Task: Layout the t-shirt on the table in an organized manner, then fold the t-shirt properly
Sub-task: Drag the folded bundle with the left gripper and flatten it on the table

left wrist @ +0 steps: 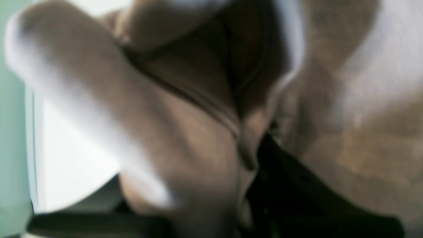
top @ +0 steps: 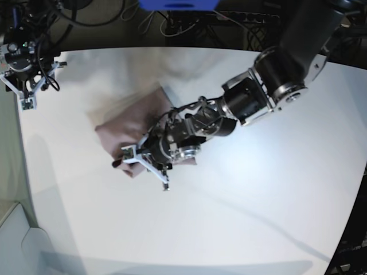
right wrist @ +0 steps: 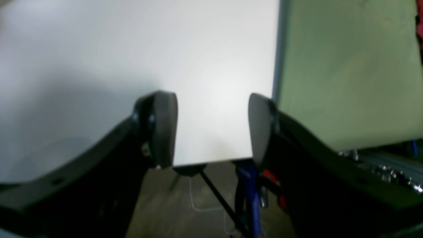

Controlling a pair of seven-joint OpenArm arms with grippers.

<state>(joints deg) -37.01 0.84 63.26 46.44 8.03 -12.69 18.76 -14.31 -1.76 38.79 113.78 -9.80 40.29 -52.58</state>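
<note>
Left gripper [top: 123, 158] pinches t-shirt [top: 129, 123]; right gripper [right wrist: 211, 129] hovers agape.

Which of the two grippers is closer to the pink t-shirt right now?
Left. The left gripper is shut on the t-shirt; the right gripper hangs open near the table edge, well clear.

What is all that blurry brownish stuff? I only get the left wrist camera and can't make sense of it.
Observer: It is the t-shirt, a mauve-pink bundle on the white table, seen from above.
Operator: Is the arm holding it?
Observer: Yes, the left gripper is shut on the bundle's near edge.
Operator: And the other arm?
Observer: The right gripper is open with nothing in it, off at the table's far corner, away from the shirt.
</note>
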